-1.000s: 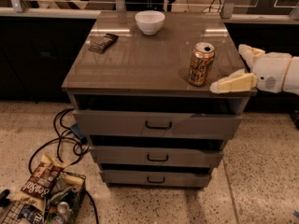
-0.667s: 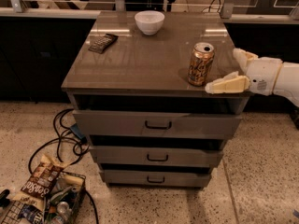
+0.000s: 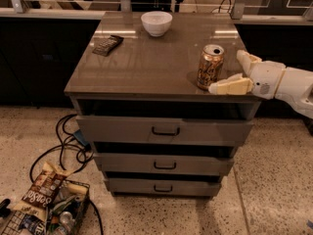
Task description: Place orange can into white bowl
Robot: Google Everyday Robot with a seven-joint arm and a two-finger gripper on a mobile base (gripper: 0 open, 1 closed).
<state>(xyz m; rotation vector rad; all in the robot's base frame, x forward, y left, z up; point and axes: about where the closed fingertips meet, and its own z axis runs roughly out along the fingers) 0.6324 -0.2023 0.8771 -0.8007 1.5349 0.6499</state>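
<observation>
My pale two-finger gripper [image 3: 228, 72] hangs spread wide just right of the orange-gold drink can [image 3: 210, 66], which stands upright near the brown cabinet top's [image 3: 146, 58] front right. Nothing grasped yet. The grip, lift and carry to the round glossy white bowl [image 3: 156, 22] at the far edge all remain.

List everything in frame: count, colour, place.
orange can: one, orange-gold, upright, near the right front edge of the cabinet top
white bowl: one, white, rear centre of the top
snack wrapper: one, dark, flat, rear left of the top
drawer cabinet: one, grey-brown, three drawers, centre of view
cables: several, dark, floor left of the cabinet
wire basket: one, holding snack bags, floor at bottom left
gripper: one, cream fingers open, just right of the can
arm: one, white, entering from the right edge
</observation>
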